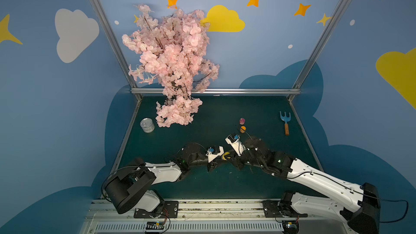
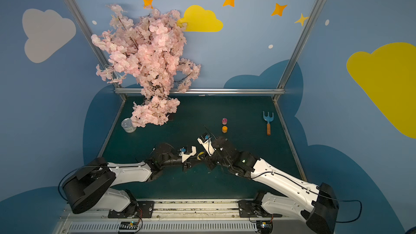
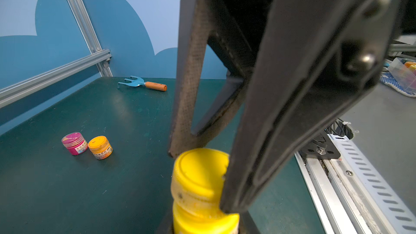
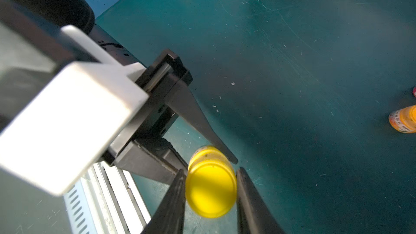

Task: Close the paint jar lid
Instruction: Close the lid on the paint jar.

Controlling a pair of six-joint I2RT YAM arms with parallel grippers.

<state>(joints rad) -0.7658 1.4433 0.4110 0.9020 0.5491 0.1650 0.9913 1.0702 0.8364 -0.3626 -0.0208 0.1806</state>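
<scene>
Tabletop (image 1: 225, 185) in dark green, seen from overhead and from both wrists. Near its middle, a shade toward 5 o'clock, a small yellow paint jar (image 1: 225, 155), caught between two black-and-white robot arms meeting tip to tip. Left arm stretched in from 8 o'clock, left pincer (image 4: 209, 162) almost fully closed, clamped around the body of the jar. Right arm stretched in from 4 o'clock, right pincer (image 3: 202, 182) narrowed likewise, one dark finger (image 4: 173, 203) pressed against each side of the yellow lid (image 4: 211, 192). Lid sitting on the mouth of the jar, seemingly a little askew in the left wrist view; fully seated or not, impossible to tell. Jar resting on the tabletop or lifted clear of it, also unclear. At 1 o'clock from the held jar, well apart from it, two more small paint jars upright and just beside each other: an orange jar (image 1: 243, 129) nearer, a pink jar (image 1: 242, 121) behind it. Toward 2 o'clock, near the tabletop's edge, a toy rake (image 1: 285, 122) lying flat, blue tines, orange handle. At 10 o'clock, a silver tin can (image 1: 147, 125), upright. Beside the can, toward 11 o'clock, a tall artificial tree (image 1: 173, 64) of pink blossom. Walls all around in blue, painted with clouds and stars.
</scene>
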